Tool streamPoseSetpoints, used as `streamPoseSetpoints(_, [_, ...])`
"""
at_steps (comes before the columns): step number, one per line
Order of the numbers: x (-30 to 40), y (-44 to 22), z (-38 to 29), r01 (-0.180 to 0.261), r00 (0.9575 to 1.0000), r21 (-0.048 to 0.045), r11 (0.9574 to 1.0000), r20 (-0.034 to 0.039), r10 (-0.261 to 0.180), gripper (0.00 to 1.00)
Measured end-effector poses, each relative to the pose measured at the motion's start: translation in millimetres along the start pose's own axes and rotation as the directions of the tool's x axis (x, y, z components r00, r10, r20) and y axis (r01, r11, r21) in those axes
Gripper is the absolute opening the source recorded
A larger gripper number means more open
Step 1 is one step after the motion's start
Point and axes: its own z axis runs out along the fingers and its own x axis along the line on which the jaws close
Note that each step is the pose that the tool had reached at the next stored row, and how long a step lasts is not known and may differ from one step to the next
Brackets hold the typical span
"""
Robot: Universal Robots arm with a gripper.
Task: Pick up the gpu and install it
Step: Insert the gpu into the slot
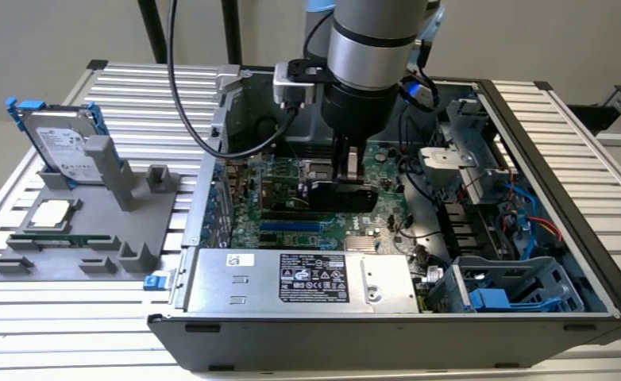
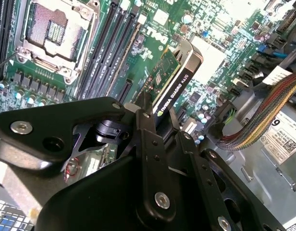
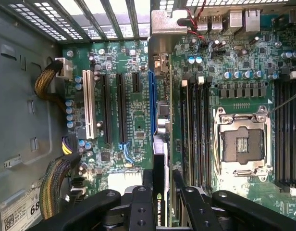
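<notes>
The gpu (image 1: 337, 196), a thin card with a dark face, stands on edge inside the open computer case (image 1: 565, 182), above the green motherboard (image 1: 279, 198). My gripper (image 1: 348, 168) is shut on its upper edge, one finger on each face. In the second wrist view the gpu (image 2: 176, 82) sticks out past my gripper (image 2: 160, 114). In the first wrist view the gpu (image 3: 161, 139) shows edge-on, lying along the long blue slot (image 3: 151, 103), with its silver bracket (image 3: 162, 21) at the case's rear wall. I cannot tell whether the card touches the slot.
Left of the case in the exterior view, a grey holder (image 1: 130, 230) carries a blue-framed hard drive (image 1: 62, 143), a CPU (image 1: 51, 214) and a RAM stick (image 1: 62, 238). Inside are the power supply (image 1: 300, 278), a drive cage (image 1: 501, 294), cable bundles (image 3: 54, 187) and the CPU socket (image 3: 244, 144).
</notes>
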Motion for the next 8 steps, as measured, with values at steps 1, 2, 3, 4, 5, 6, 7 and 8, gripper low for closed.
streamPoseSetpoints(1, [0.2,1.6,0.1,0.0,1.0,0.0,1.0,0.0,0.0,0.0])
streamPoseSetpoints(2, [0.5,3.1,0.2,0.0,1.0,-0.0001,1.0,0.0,0.0,0.0])
streamPoseSetpoints(3, [0.6,4.2,0.4,0.0,1.0,-0.0001,1.0,0.0,0.0,0.0])
streamPoseSetpoints(4, [0.8,5.3,0.5,0.0,1.0,0.0,1.0,0.0001,0.0,0.0])
streamPoseSetpoints(5, [1.0,6.6,0.8,0.0,1.0,0.0,1.0,0.0001,0.0,0.0])
streamPoseSetpoints(6, [1.2,7.9,1.1,0.0,1.0,-0.0001,1.0,0.0001,0.0,0.0])
streamPoseSetpoints(7, [1.4,8.8,1.4,0.0,1.0,-0.0001,1.0,0.0,0.0,0.0])
streamPoseSetpoints(8, [1.6,9.6,1.7,0.0,1.0,-0.0001,1.0,0.0,0.0,0.0])
